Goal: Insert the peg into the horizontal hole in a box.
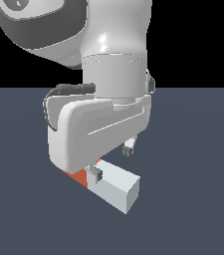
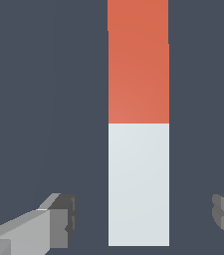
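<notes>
1. Peg (image 2: pixel 138 124) is lying flat on the dark slate-blue counter (image 1: pixel 198 149), straight under the claw (image 1: pixel 114 162) and centred in the gap between its two fingers.
2. Claw fingers are standing wide apart in the wrist view, one finger (image 2: pixel 58 221) on each side of the peg with bare counter showing between each pad and the bar, so nothing is being gripped.
3. In the exterior view, the white hand is hovering low over the peg, hiding most of the red part; the pale end is sticking out toward the near right, and a sliver of red is showing under the hand at the left.
4. The peg is looking like a smooth, square-sectioned bar with sharp edges, one stretch matte red-orange and the other pale grey-white, the two colours meeting in a clean straight line.
5. The fingers are appearing grey and blocky, with darker ribbed pads at the tips; the arm above is glossy white with a dark cable looping at its side.
6. Counting: one peg, one claw with two fingers, one arm. The box and its hole are not showing in either view.
</notes>
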You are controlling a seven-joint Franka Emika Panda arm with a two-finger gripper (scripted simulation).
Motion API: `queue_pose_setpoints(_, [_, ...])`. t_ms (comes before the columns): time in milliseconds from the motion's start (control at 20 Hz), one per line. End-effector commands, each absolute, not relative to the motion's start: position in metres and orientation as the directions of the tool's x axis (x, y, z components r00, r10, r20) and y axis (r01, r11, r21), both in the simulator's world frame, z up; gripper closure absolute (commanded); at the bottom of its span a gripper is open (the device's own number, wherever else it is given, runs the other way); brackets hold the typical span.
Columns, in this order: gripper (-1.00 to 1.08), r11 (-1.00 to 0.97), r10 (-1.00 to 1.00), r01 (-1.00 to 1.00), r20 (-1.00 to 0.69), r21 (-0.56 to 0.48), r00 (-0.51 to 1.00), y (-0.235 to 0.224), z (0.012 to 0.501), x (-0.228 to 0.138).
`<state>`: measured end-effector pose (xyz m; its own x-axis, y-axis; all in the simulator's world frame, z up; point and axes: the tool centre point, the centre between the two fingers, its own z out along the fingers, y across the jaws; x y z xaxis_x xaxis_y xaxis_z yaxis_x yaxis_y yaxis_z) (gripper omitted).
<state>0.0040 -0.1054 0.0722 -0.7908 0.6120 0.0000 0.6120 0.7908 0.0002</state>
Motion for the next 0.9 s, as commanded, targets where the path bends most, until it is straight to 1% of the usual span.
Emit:
queue_pose_setpoints(0, [-0.92, 0.791, 0.612, 0.612, 0.0, 0.0, -0.791, -0.105, 0.069, 0.004])
queue_pose_setpoints(450, [-0.92, 0.794, 0.608, 0.608, 0.0, 0.0, -0.794, -0.105, 0.029, 0.003])
queue_pose_setpoints(700, [-0.92, 0.794, 0.608, 0.608, 0.0, 0.0, -0.794, -0.105, 0.022, 0.004])
queue_pose_setpoints(750, [1.08, 0.794, 0.608, 0.608, 0.0, 0.0, -0.794, -0.105, 0.022, 0.004])
queue_pose_setpoints(850, [1.08, 0.794, 0.608, 0.608, 0.0, 0.0, -0.794, -0.105, 0.022, 0.004])
